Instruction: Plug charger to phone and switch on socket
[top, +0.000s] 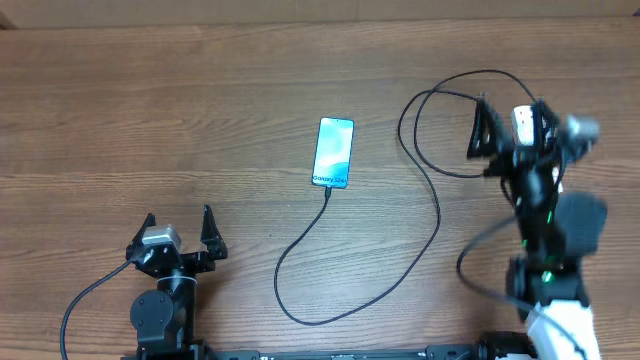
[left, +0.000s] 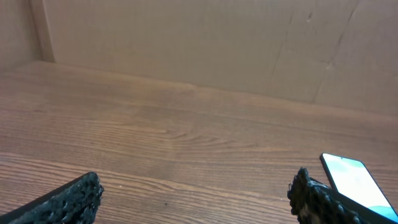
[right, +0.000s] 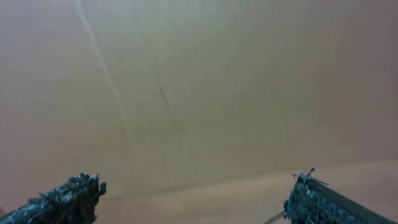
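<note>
two hands gape empty, left hand (top: 180, 232) far off. the charger (top: 439, 215) runs from the phone (top: 333, 152) on the desk (top: 150, 100) rightward to the right hand (top: 510, 125); the socket is hidden, likely beneath it.

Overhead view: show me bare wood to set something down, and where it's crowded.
The brown wooden table is bare left of the slim lit light-blue phone, beyond the open left gripper. Crowded: the thin black charger cable loops between phone and right gripper.
</note>
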